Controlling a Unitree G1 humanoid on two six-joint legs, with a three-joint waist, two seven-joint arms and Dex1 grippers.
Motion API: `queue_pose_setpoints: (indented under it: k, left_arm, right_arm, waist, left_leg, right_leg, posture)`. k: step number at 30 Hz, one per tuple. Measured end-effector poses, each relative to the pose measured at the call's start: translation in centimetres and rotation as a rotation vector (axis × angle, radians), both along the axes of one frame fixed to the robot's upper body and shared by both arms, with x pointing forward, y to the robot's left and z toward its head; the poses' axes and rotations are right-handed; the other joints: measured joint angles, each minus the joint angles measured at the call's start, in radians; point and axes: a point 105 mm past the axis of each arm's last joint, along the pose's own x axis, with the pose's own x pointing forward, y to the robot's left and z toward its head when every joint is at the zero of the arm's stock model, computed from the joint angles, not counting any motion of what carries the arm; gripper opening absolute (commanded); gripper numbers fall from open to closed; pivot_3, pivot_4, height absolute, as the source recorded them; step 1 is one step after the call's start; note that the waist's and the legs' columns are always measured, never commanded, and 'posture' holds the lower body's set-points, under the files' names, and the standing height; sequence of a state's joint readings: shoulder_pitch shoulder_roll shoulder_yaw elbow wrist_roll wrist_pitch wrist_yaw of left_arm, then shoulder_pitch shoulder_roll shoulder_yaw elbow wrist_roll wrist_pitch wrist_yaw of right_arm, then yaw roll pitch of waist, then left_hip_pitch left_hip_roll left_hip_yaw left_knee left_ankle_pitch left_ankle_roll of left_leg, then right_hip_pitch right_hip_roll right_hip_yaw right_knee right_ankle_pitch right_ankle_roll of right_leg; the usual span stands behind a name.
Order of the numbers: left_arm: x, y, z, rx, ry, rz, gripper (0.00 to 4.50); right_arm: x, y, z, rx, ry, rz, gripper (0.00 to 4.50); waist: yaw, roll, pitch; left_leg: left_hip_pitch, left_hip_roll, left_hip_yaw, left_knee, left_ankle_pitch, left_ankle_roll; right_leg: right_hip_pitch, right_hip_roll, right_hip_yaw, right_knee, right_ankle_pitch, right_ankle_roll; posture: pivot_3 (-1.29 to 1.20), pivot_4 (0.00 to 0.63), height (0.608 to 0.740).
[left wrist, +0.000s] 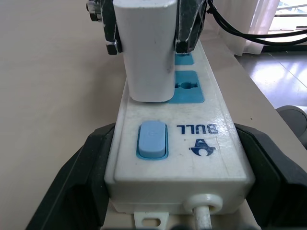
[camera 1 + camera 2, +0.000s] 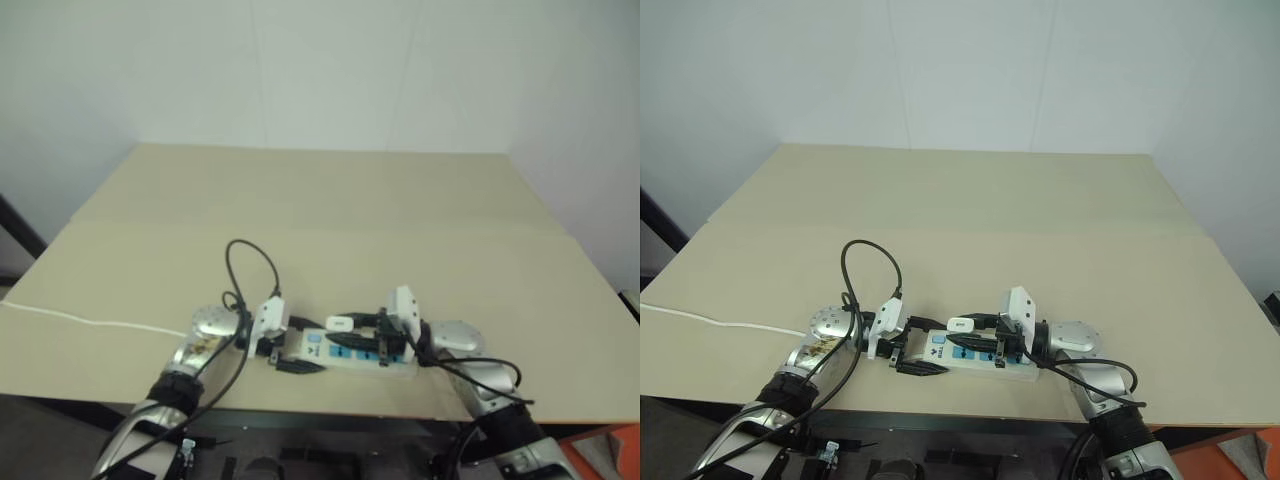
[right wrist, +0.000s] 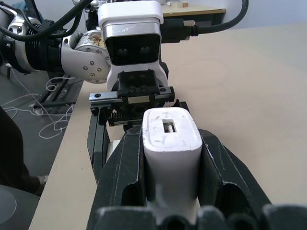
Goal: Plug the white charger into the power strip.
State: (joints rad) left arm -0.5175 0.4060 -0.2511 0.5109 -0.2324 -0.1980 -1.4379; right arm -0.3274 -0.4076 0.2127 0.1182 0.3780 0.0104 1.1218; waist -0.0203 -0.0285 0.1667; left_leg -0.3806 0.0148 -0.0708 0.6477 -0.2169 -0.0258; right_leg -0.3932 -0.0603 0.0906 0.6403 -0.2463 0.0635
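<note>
Two grippers met at the near edge of your tan table (image 2: 330,210). Your left gripper (image 1: 158,182) was clenched around the switch end of the power strip (image 1: 192,143), one black finger (image 1: 76,177) pressed against each long side. Your right gripper (image 3: 172,167) was clamped on the white charger (image 3: 171,148), its fingers (image 3: 220,177) hugging both flanks of the block.

You had the charger standing on the strip's top face, at the blue socket panel (image 1: 188,87) nearest the pale blue rocker switch (image 1: 152,139). The block's body hid where it met the socket, so you could not tell whether the prongs were seated or merely resting there. In the head views the charger (image 2: 340,323) showed as a small white block above the strip (image 2: 340,352), which lay along the table's front edge between your wrists.

Much was cut off: the strip's far sockets sat behind the charger and your right gripper in the left wrist view, and its cord stub (image 1: 204,211) ran out of the picture. A thin white cord (image 2: 90,321) trailed across the table toward its left edge.
</note>
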Motion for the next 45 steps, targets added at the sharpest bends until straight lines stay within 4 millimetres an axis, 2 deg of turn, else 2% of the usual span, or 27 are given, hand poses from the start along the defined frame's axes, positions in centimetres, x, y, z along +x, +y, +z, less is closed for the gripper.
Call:
queue_pose_setpoints:
  k: [25, 44, 45]
  left_arm:
    - [0.02, -0.04, -0.26, 0.004, 0.008, 0.006, 3.28]
    - [0.05, 0.53, -0.39, 0.015, 0.011, 0.024, 3.28]
    - [0.05, 0.61, -0.39, 0.015, 0.011, 0.028, 3.28]
  right_arm:
    - [0.09, -0.71, -0.69, -0.033, -0.004, 0.014, 1.1]
    - [0.37, 0.15, -0.83, -0.055, -0.009, 0.043, 1.1]
    - [0.41, 0.23, -0.83, -0.057, -0.009, 0.047, 1.45]
  waist:
    - [0.003, 0.0, -0.002]
    - [-0.014, 0.0, -0.008]
    - [-0.016, 0.0, -0.008]
  left_leg:
    - [0.004, 0.001, 0.0, -0.002, 0.0, 0.0]
    - [0.007, 0.002, 0.0, -0.004, 0.0, 0.0]
    - [0.007, 0.002, 0.0, -0.004, 0.0, 0.0]
  right_leg:
    - [0.006, 0.0, -0.001, -0.008, 0.0, 0.001]
    - [0.007, 0.001, 0.0, -0.008, 0.0, 0.0]
    - [0.007, 0.001, 0.0, -0.008, 0.0, 0.0]
  posture:
    - [0.0, 0.15, 0.74]
    - [0.0, 0.15, 0.74]
    - [0.0, 0.15, 0.74]
